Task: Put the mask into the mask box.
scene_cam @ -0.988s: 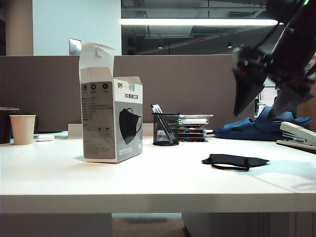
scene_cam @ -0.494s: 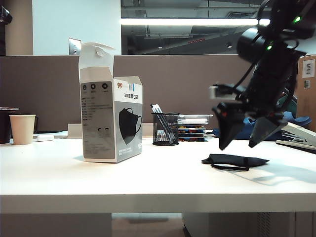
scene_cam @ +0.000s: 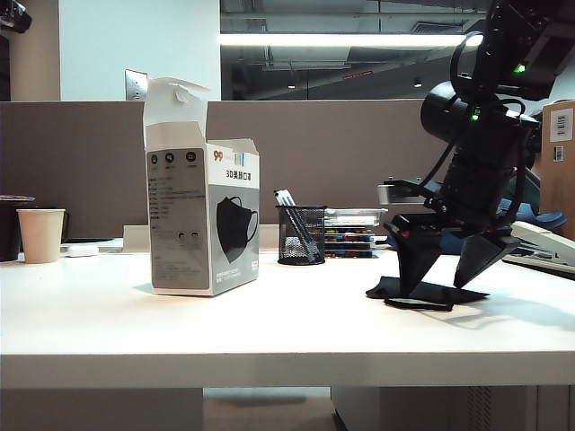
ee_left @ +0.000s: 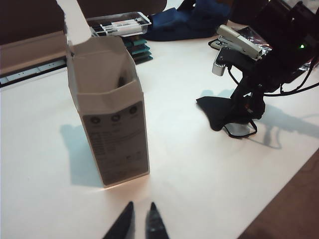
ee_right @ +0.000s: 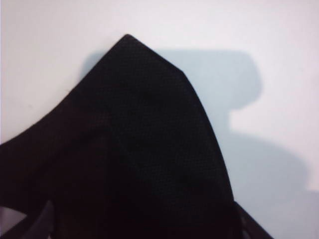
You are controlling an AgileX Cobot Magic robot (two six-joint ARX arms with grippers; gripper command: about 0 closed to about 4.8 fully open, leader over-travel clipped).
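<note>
On the tabletop [scene_cam: 269, 332], the mask [scene_cam: 429, 294] is straddled by the right gripper [scene_cam: 445, 280], jaws wide apart. Only an ear loop might be pinched, so it could be dropped before the mask box [scene_cam: 202, 220]. The left gripper [ee_left: 138, 224], jaws closed and empty, hangs near the box.

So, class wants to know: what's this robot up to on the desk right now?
The right gripper, jaws open, straddles the black mask lying flat on the white table, not yet closed on it. The mask box stands upright to the left with its top flap open. The left gripper, shut and empty, hangs near the box.
</note>
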